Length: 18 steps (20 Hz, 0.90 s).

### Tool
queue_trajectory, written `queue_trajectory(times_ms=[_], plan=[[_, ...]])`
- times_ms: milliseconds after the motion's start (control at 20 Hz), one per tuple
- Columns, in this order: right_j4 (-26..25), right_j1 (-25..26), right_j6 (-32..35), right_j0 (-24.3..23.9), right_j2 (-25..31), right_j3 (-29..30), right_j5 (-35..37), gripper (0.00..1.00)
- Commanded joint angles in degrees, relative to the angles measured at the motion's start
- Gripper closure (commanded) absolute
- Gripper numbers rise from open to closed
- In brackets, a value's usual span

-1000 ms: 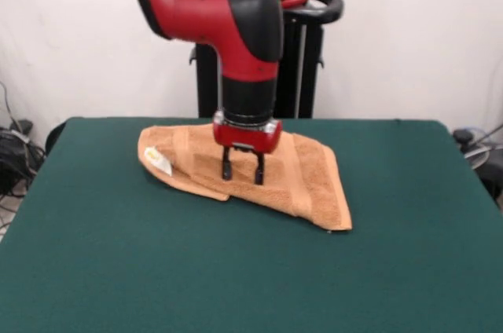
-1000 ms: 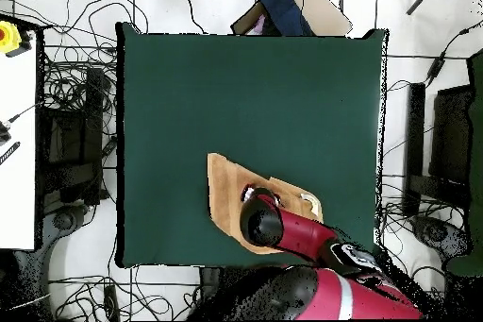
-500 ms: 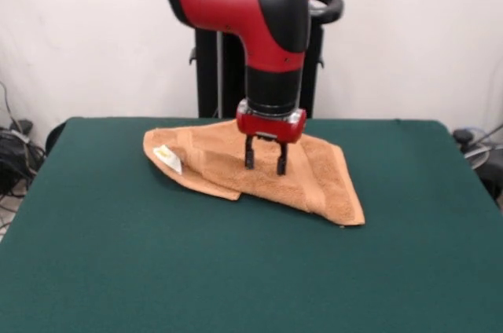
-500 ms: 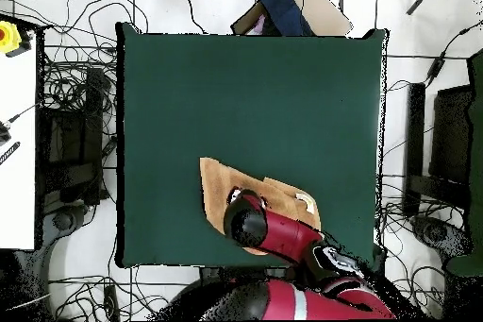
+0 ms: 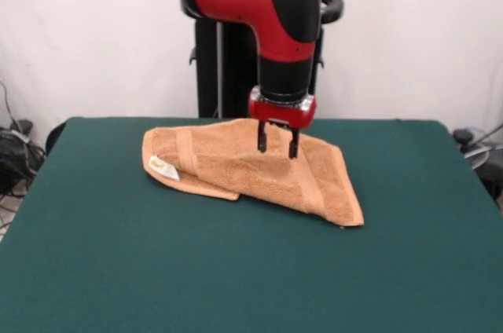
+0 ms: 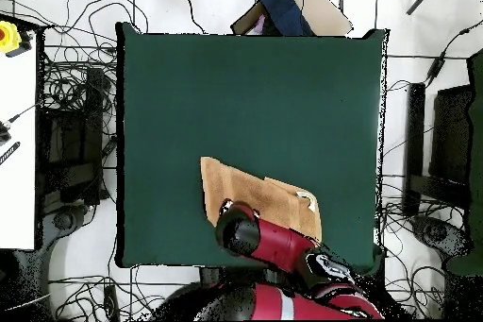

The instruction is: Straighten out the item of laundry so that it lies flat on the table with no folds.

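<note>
the pincer [image 5: 277, 147] has gone up and to the right in the front view since a moment ago. before, its two black tips were pressed down low in the middle of the towel [image 5: 251, 168]. now they hang higher, over the far right part of the cloth. the tips stand a little apart and nothing is between them — so the pincer is open and holds nothing.

the towel slid to the right a little when the arm first moved, and since then it has stayed put. it lies on the far half of the tabletop [image 5: 236, 270] in the front view, a bit left of the middle. it is not flat yet. the left part is folded over on itself, and you can see the thick doubled edge along the near side. the small white tag [image 5: 164, 166] sits on the left corner. the right corner reaches out toward the near right and looks like it lies flat.

from above, the red arm [image 6: 274, 243] covers part of the towel [image 6: 236, 191], so the pincer cannot be seen there. the towel is close to the robot's edge of the tabletop [image 6: 245, 92].

i think the arm let go and is lifting away to try again — the fold on the left still has to be opened, so the job is not done.
</note>
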Motion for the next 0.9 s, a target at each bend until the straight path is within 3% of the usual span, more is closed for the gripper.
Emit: queue_trajectory(times_ms=[50, 200, 500, 550, 900], plan=[[4.66, 14.87, 13.54, 2.35, -0.23, -7.18, -5.55, 0.0], [3.58, 20.01, 13.2, 0.62, 1.39, -9.82, -9.05, 0.0], [2.84, 23.7, 12.97, -0.06, 3.85, -10.96, -11.89, 0.0], [2.06, 23.96, 12.55, -0.22, 3.9, -11.3, -13.18, 1.0], [4.73, 21.91, 15.75, 1.0, 3.87, -8.27, -12.6, 1.0]])
